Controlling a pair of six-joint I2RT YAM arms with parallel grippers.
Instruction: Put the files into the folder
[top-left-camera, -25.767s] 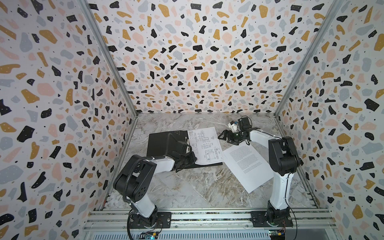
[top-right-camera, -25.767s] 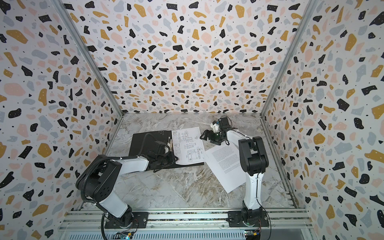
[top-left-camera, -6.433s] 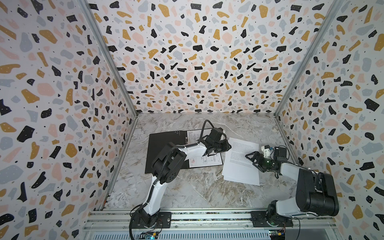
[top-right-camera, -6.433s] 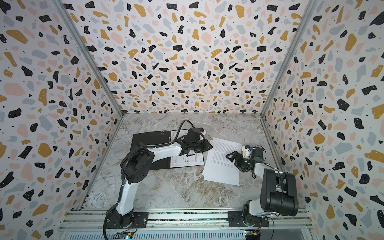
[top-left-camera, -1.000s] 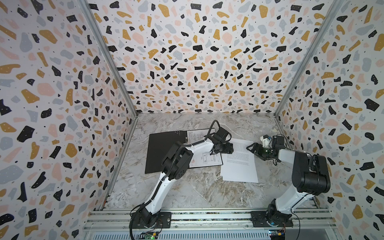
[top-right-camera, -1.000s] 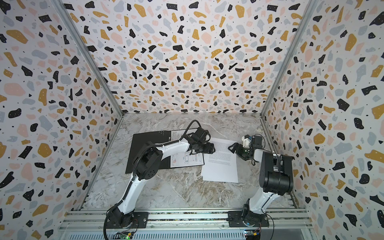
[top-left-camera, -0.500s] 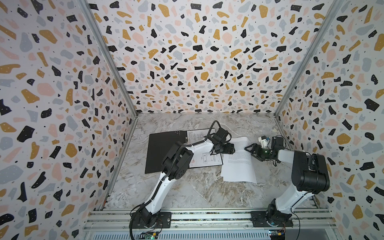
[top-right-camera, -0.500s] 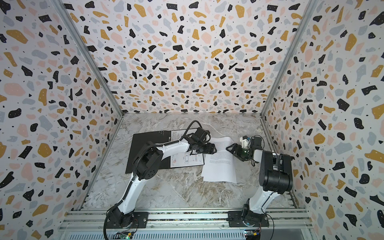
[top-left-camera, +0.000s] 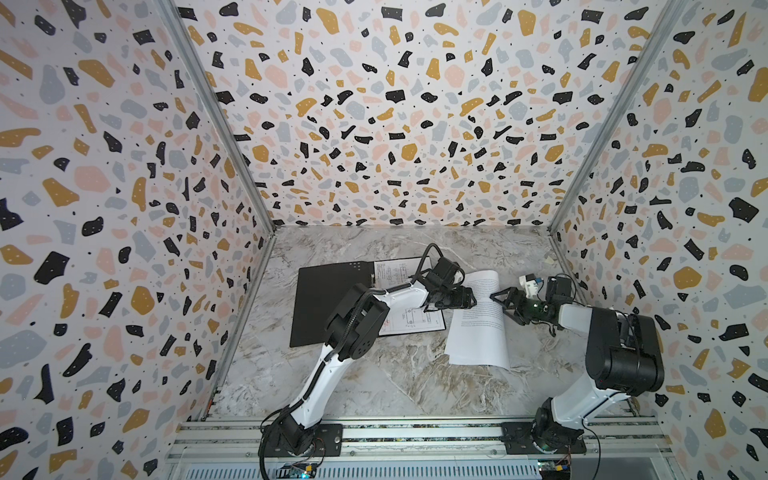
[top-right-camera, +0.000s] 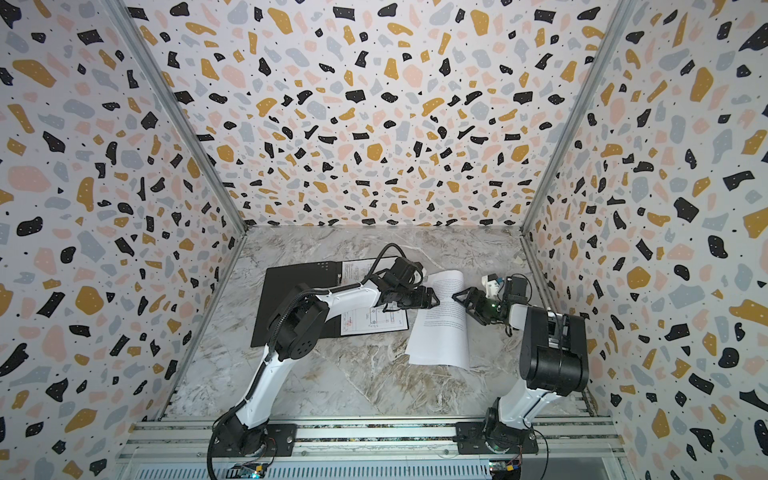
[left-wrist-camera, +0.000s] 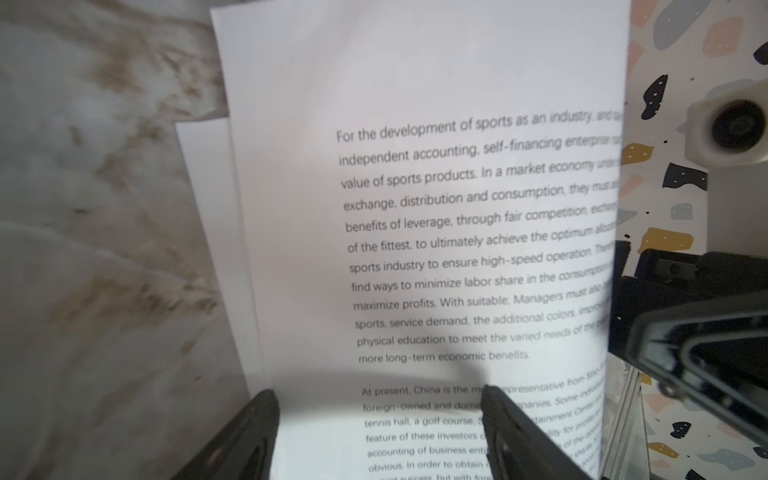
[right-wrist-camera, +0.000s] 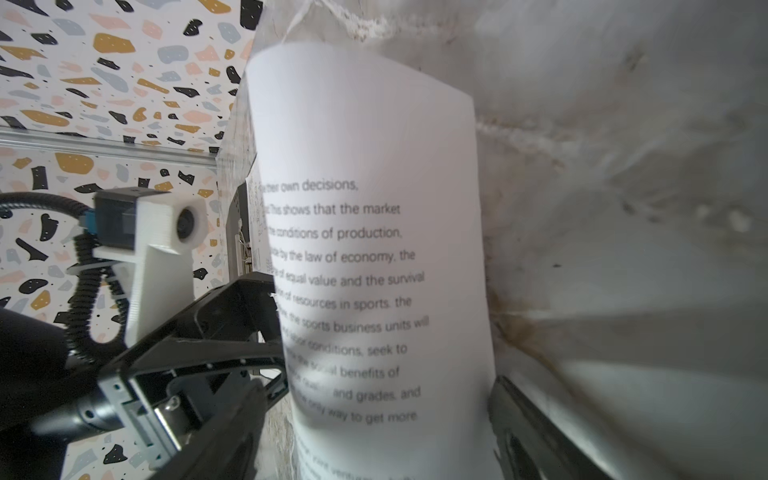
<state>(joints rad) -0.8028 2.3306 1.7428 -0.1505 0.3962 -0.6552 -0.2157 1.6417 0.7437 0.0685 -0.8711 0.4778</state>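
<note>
The folder (top-left-camera: 328, 299) lies open and flat, matte black inside up; the diagram sheet (top-left-camera: 415, 324) rests on its right half; the text sheet (top-left-camera: 478, 332) lies just beside it on the right, far end curled upward.

The left arm (top-left-camera: 399, 297) hides the middle of the diagram sheet (top-left-camera: 415, 323); at three o'clock from it, print on the text sheet (top-left-camera: 478, 332) is too small to read.

Printed sheet (left-wrist-camera: 415, 208) fills most of the frame, paragraphs legible, lying on the marbled worktop (left-wrist-camera: 104, 249). One long edge curls upward. Left pincer (left-wrist-camera: 378, 415) is spread wide over the sheet's middle: one finger at the blank margin, the other across the text, contact unclear. Beyond the curled edge sit the right pincer (left-wrist-camera: 623, 299), dark and blurred, a white camera housing (left-wrist-camera: 731, 129) and the speckled wall (left-wrist-camera: 665, 62).
</note>
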